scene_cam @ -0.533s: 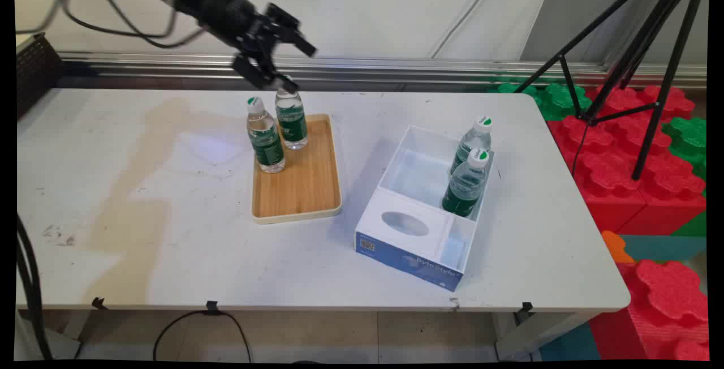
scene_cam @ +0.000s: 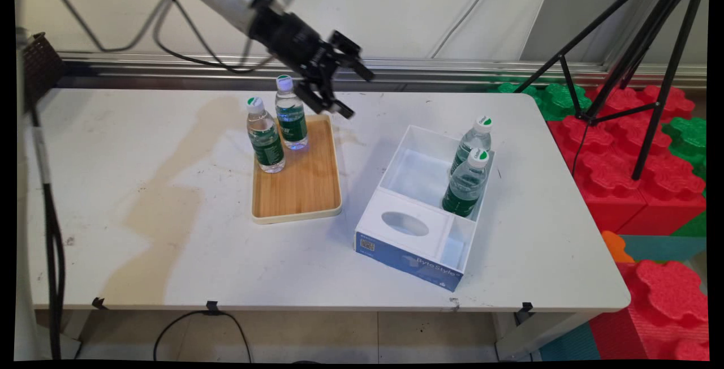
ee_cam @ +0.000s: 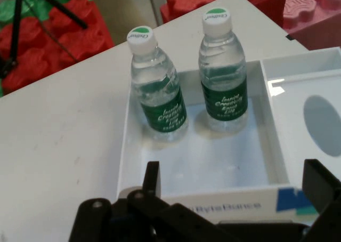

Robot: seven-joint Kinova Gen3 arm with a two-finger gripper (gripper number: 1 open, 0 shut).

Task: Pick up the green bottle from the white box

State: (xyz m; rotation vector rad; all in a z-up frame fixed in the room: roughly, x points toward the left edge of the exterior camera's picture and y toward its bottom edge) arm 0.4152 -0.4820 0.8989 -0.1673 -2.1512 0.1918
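My gripper (scene_cam: 357, 96) hangs open and empty above the table, just right of the wooden tray's (scene_cam: 305, 193) far corner. Two green-labelled water bottles (scene_cam: 264, 137) (scene_cam: 291, 114) stand upright at the tray's far end, the rear one nearest the gripper. To the right lies a white box (scene_cam: 396, 159) with two more bottles (scene_cam: 474, 138) (scene_cam: 466, 183) upright in its far right compartment. In the hand view the open gripper (ee_cam: 234, 188) faces that box (ee_cam: 213, 162), and both of its bottles (ee_cam: 158, 87) (ee_cam: 222, 74) stand ahead at the compartment's far wall.
A black tripod (scene_cam: 645, 46) stands off the table's right end among red and green foam blocks (scene_cam: 639, 148). A metal rail (scene_cam: 452, 69) runs along the table's far edge. A black mesh object (scene_cam: 37, 69) sits at the far left corner.
The gripper has swung right, from over the rear bottle on the tray to the space past the tray's far right corner. It stays open. The bottles have not moved.
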